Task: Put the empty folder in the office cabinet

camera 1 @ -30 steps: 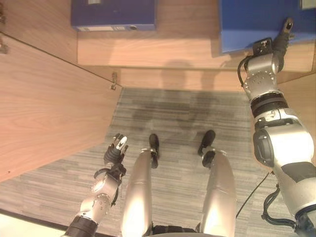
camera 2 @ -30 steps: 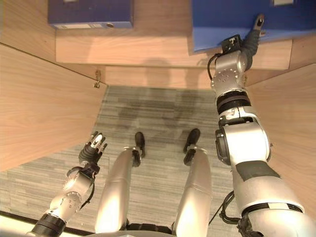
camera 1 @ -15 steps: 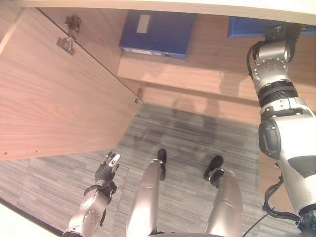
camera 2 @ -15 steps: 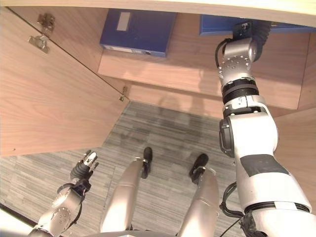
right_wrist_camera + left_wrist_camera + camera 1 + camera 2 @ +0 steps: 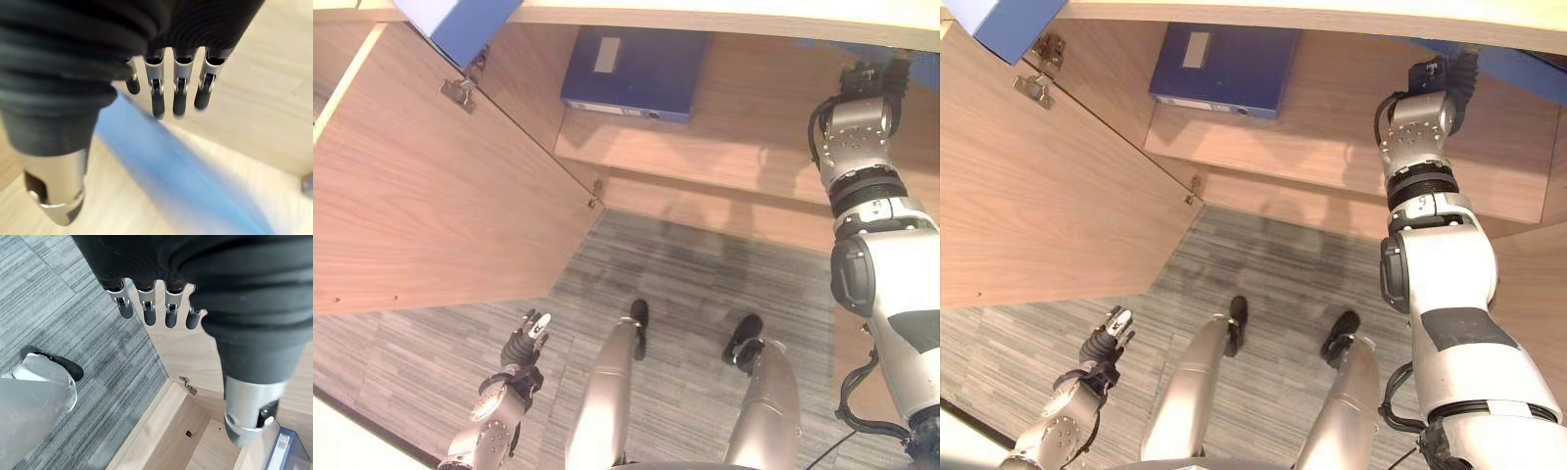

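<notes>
Folder (image 5: 1217,57) on cabinet shelf (image 5: 1293,147) bears blank white label.

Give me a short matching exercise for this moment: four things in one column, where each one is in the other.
Things:
1. dark blue folder
2. left hand
3. right hand
4. wooden cabinet door

Places:
A. swung open on the robot's left
B. low, above the grey carpet
C. lying flat on the cabinet shelf
D. raised inside the cabinet, straight fingers near a bright blue folder

Pairs: 1-C, 2-B, 3-D, 4-A
</notes>
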Robot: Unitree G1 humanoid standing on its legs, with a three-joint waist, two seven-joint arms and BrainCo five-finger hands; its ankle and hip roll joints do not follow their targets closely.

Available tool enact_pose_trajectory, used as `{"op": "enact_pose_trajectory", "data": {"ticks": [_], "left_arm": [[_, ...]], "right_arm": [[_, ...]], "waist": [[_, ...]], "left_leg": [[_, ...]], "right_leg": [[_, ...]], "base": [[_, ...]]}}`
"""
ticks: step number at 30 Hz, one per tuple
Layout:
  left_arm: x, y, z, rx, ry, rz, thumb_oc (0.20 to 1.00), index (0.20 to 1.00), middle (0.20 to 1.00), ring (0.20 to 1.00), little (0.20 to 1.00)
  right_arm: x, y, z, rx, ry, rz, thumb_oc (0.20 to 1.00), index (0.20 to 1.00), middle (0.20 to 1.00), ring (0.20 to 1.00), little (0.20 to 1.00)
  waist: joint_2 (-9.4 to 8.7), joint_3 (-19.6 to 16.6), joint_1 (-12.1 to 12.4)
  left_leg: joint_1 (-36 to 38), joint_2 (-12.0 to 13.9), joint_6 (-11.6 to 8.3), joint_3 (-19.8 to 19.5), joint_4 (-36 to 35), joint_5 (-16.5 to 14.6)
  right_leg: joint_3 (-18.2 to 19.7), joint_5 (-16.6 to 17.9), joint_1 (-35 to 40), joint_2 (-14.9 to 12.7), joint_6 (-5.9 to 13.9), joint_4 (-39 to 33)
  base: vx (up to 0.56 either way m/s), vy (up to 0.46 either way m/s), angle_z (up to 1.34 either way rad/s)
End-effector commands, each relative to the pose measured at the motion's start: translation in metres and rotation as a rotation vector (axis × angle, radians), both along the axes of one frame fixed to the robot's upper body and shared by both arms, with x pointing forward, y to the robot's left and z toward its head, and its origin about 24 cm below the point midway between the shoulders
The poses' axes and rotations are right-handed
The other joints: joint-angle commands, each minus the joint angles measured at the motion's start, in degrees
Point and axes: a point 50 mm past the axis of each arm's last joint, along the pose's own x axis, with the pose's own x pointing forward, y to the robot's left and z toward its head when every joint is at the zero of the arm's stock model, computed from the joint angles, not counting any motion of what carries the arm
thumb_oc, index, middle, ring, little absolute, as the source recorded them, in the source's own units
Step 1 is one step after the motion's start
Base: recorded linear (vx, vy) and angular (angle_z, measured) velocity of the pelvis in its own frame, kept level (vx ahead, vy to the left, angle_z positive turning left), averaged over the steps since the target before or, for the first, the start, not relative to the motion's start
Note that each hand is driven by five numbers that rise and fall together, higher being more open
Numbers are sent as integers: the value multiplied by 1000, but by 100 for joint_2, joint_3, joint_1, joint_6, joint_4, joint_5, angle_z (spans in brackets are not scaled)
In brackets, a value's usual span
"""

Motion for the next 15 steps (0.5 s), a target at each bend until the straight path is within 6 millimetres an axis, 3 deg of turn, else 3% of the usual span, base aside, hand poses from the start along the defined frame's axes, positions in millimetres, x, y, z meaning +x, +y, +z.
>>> {"op": "enact_pose_trajectory", "data": {"ticks": [1, 15], "left_arm": [[2, 10, 6, 78, -16, -30, 1000, 1000, 1000, 1000, 1000], [2, 6, 1, 78, 9, -6, 1000, 1000, 1000, 1000, 1000]], "right_arm": [[-10, -18, 28, -5, -114, -44, 1000, 1000, 1000, 1000, 1000], [-1, -11, -21, 87, 75, -16, 1000, 1000, 1000, 1000, 1000]], "waist": [[-13, 130, 159], [78, 181, 129]], "left_leg": [[-357, 136, 91, -58, 13, -269], [-568, 103, 112, -48, 96, -262]], "right_leg": [[80, -728, 461, 80, 369, 548], [171, -788, 206, 50, 311, 686]], "base": [[-10, 6, 3], [0, 0, 0]]}}
